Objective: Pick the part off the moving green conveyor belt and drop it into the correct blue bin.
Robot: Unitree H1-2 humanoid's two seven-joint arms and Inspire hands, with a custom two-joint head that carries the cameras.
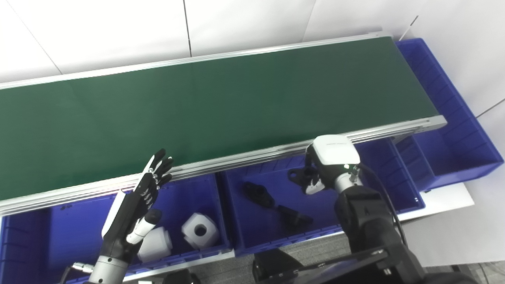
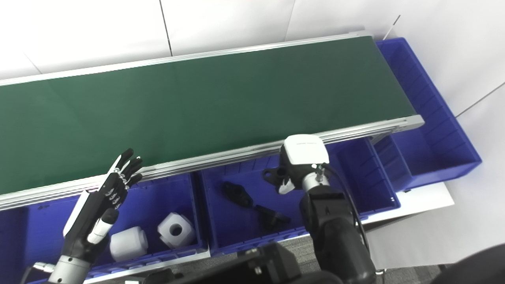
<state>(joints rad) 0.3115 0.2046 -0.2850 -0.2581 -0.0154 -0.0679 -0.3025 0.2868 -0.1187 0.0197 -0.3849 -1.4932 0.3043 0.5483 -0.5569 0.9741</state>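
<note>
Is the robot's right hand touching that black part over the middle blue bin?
Touching. In the right eye view, the right hand has its fingers closed around the black part, holding it above the middle blue bin.

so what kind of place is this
Probably a parts-sorting test station in a lab or workshop: a green conveyor belt, blue bins holding white parts and black parts, plain white walls.

A black part (image 1: pixel 296 174) sits pinched in the right robot hand (image 1: pixel 315 179) (fingers closed) above the middle blue bin (image 1: pixel 378 165).
</note>
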